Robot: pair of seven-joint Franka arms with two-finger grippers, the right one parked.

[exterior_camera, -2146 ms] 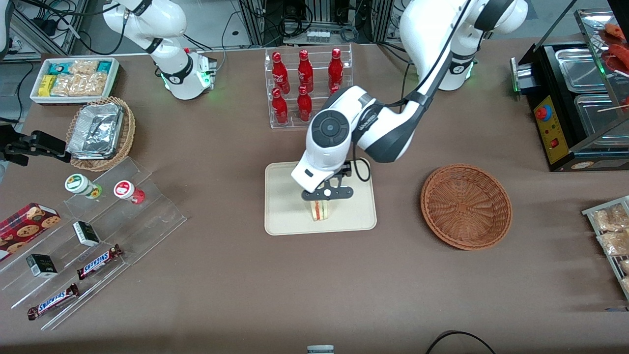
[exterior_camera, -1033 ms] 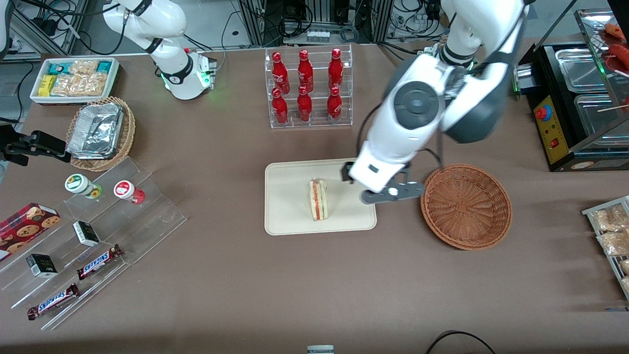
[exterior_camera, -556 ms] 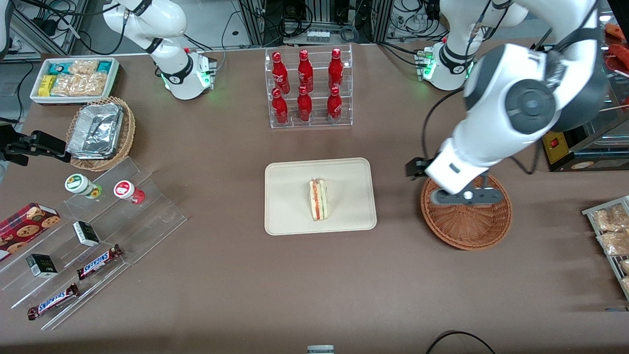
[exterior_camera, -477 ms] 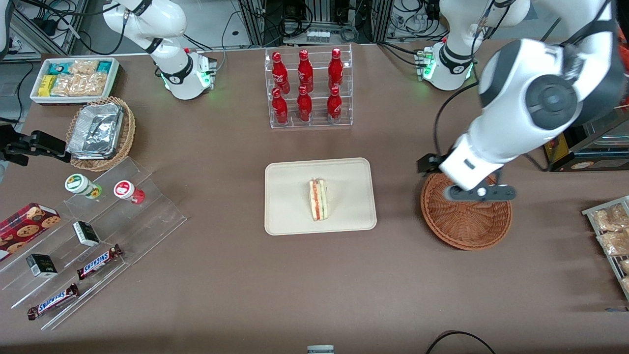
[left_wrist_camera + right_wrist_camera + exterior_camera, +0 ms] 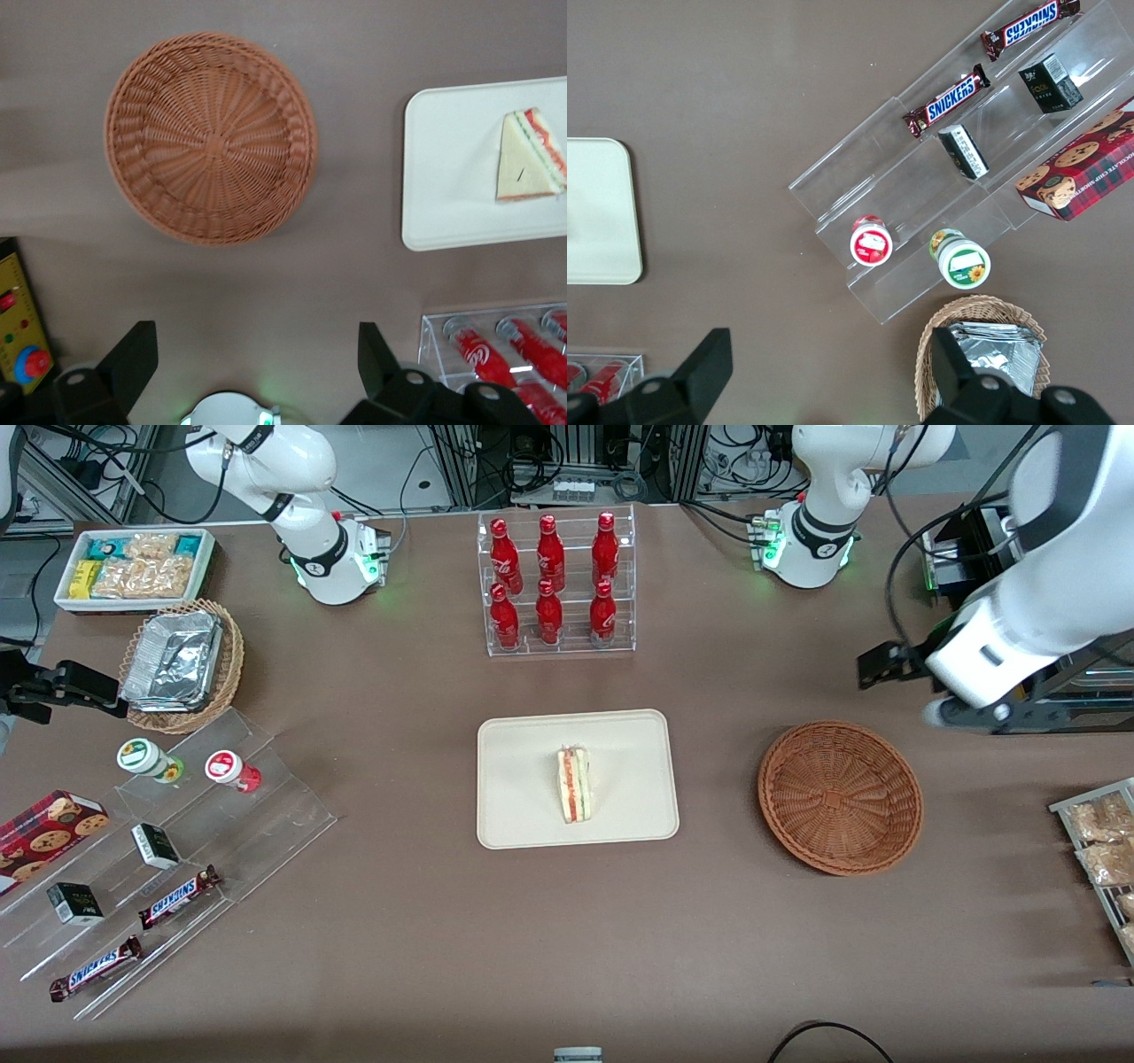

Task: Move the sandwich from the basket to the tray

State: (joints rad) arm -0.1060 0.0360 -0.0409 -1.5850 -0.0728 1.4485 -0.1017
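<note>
The sandwich [image 5: 574, 784] [image 5: 530, 158] lies on its side in the middle of the cream tray [image 5: 523, 735] [image 5: 443, 177], red and green filling along its cut edge. The reddish-brown wicker basket [image 5: 840, 797] [image 5: 211, 137] stands beside the tray, toward the working arm's end, with nothing in it. My left gripper [image 5: 966, 716] [image 5: 255, 354] hangs high over the table, farther from the front camera than the basket and close to the black machine. It is open, its fingers [image 5: 133, 354] wide apart with nothing between them.
A clear rack of red bottles [image 5: 554, 584] [image 5: 496, 354] stands farther back than the tray. A black machine with a red button [image 5: 992, 655] [image 5: 22, 345] sits by the gripper. Bagged snacks [image 5: 1103, 841] lie at the working arm's end. An acrylic stand with candy bars [image 5: 177, 841] lies toward the parked arm's end.
The gripper released the sandwich on the tray, rose, and swung away over the basket to the working arm's end. The sandwich has stayed put.
</note>
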